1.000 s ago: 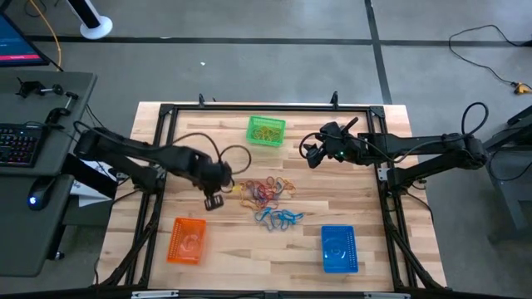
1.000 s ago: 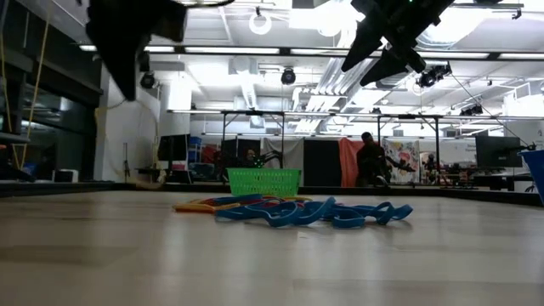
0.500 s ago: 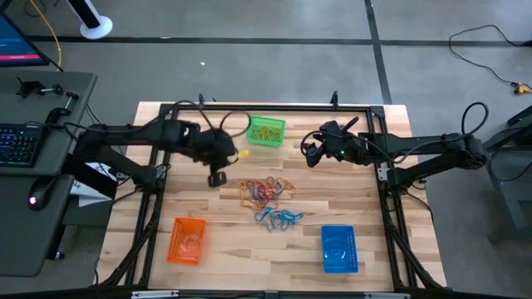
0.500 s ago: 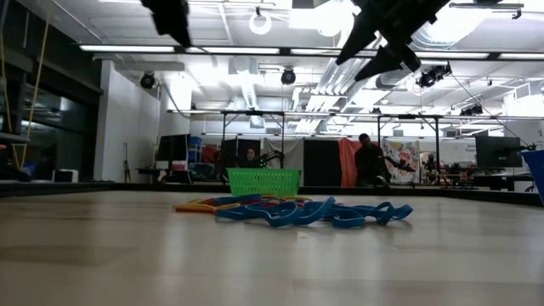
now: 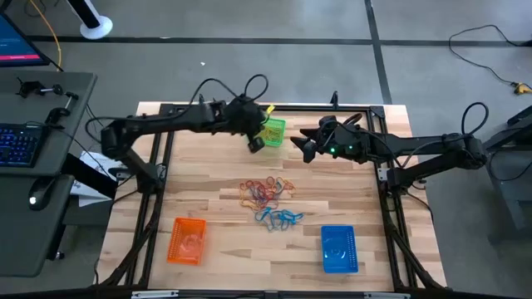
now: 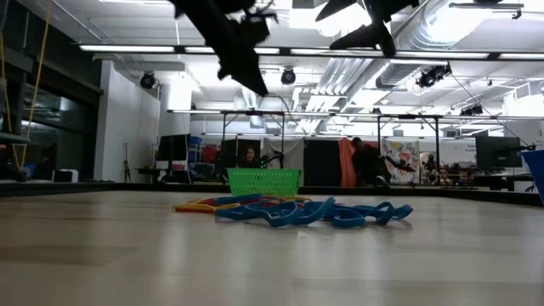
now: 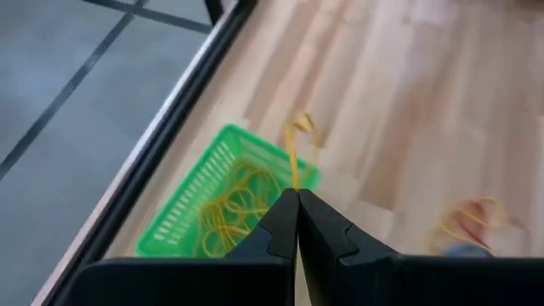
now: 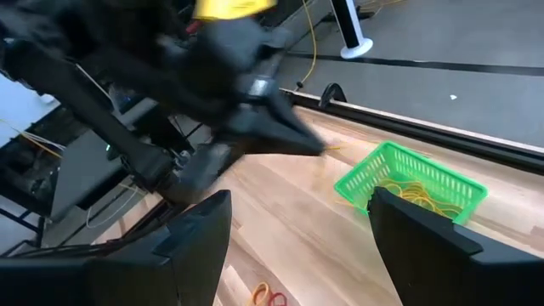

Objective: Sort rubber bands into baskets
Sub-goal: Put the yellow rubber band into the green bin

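Left gripper (image 7: pixel 296 197), jaws pinching a yellow band (image 7: pixel 293 153), hangs over the far green basket (image 5: pixel 268 131) already holding yellows; red and blue bands (image 5: pixel 278 218) await, right gripper (image 5: pixel 308 145) spread.

Table (image 5: pixel 349 199): pale wood planks, smooth satin finish, black metal frame round the edge. Green basket (image 5: pixel 271 129), orange basket (image 5: pixel 187 241), blue basket (image 5: pixel 338 248): plastic mesh, slightly glossy. Rubber bands (image 5: pixel 268 200): thin matt elastic. Left hand (image 7: pixel 296 212) and right hand (image 8: pixel 297 246): matt black, plastic-looking. Floor (image 5: pixel 249 66): smooth grey.
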